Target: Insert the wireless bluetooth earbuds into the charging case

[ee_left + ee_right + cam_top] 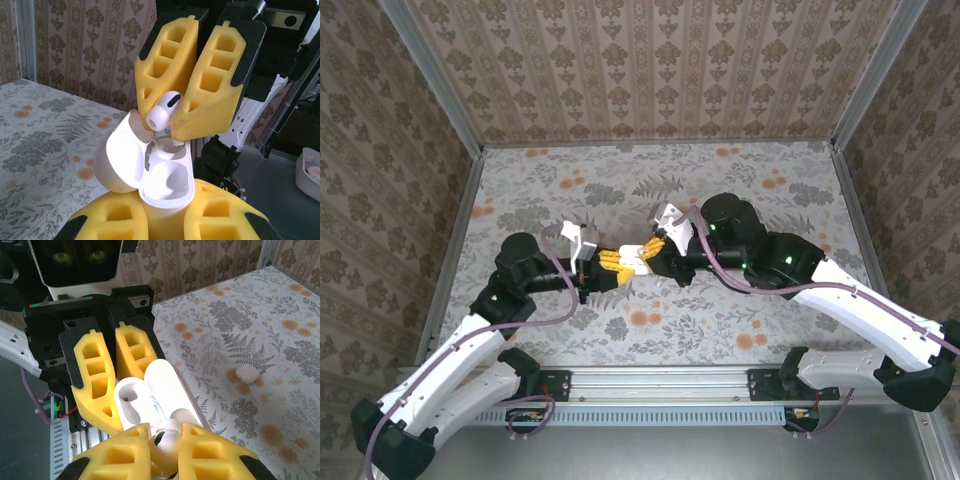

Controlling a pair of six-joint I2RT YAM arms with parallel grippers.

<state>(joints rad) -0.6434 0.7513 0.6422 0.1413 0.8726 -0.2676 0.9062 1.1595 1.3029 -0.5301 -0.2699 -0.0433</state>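
One earbud (162,112) just above the case (167,182)

Right pincer (169,119) pinches the earbud, just above the open case, its stem pointing down at a hole. Left pincer (165,222), under the case, squeezes it tight.

No text, brand or number can be read on the charging case (167,182), the earbud (162,112) or elsewhere.
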